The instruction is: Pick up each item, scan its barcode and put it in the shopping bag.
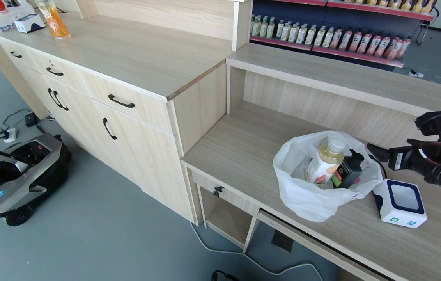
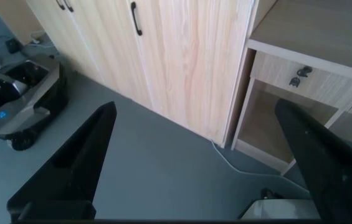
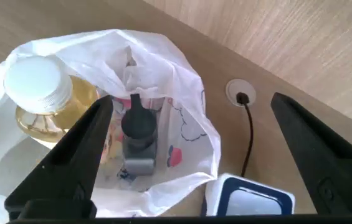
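Shopping bag [image 1: 306, 197] on desk [image 1: 239, 150], just left of scanner [image 1: 399, 203], holds a white-capped yellow bottle [image 1: 326, 159] and a dark bottle [image 1: 348, 170]. Right hand [image 3: 192, 102] spread, at the bag's right side. Left hand [image 2: 197, 107] spread over the floor.

The light-wood desk counter [image 1: 239, 144] carries 2 items: a white plastic shopping bag [image 1: 302, 197] and a barcode scanner [image 1: 399, 203], just beside the bag on its right. A black cable [image 3: 248, 143] runs from a grommet [image 3: 240, 92] behind the bag.
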{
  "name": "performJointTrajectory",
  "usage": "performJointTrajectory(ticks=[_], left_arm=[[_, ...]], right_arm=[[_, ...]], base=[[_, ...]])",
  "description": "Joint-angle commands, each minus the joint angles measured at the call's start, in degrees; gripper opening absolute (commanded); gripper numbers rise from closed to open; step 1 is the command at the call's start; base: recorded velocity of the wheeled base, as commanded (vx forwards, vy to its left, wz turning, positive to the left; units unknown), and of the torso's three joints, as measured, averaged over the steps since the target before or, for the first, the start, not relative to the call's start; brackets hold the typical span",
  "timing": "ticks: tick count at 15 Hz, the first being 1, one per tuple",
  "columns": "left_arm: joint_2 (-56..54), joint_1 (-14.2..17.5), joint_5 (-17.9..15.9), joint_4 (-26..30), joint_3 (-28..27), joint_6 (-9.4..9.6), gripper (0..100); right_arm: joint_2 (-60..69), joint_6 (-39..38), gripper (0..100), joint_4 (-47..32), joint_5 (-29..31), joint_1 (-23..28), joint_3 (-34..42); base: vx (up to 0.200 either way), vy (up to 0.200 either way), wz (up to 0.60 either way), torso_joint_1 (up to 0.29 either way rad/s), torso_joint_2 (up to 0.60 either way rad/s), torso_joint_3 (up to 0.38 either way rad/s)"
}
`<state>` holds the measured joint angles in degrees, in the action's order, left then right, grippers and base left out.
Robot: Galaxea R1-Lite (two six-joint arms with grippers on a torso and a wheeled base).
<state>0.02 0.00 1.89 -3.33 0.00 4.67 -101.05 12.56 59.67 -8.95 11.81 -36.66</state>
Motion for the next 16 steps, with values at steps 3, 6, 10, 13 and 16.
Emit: performJointTrajectory(ticks=[3,6,10,13,16], left_arm=[[0.0,0.0,0.0,0.0,0.0,-0.01,100],[0.0,0.0,0.0,0.0,0.0,-0.01,100],[0.0,0.0,0.0,0.0,0.0,-0.01,100],[0.0,0.0,0.0,0.0,0.0,-0.01,100],[0.0,0.0,0.0,0.0,0.0,-0.01,100]], right_arm=[[21.8,9.9,100,-2.9,0.2,10.0,14.9],[32.0,8.8,100,-15.5,0.4,10.2,8.5],[44.6,4.1,100,-46.2,8.3,10.0,-5.0],[50.9,2.1,100,-54.5,10.0,9.2,-5.4],[55.0,1.7,100,-54.8,13.6,8.1,0.4]], base=[[0.000,0.000,-0.20,0.001,0.00,0.001],[0.000,0.000,-0.60,-0.002,0.00,0.007],[0.000,0.000,-0.60,0.001,0.00,0.002],[0.000,0.000,-0.60,0.004,0.00,0.001],[0.000,0.000,-0.60,0.004,0.00,0.004]])
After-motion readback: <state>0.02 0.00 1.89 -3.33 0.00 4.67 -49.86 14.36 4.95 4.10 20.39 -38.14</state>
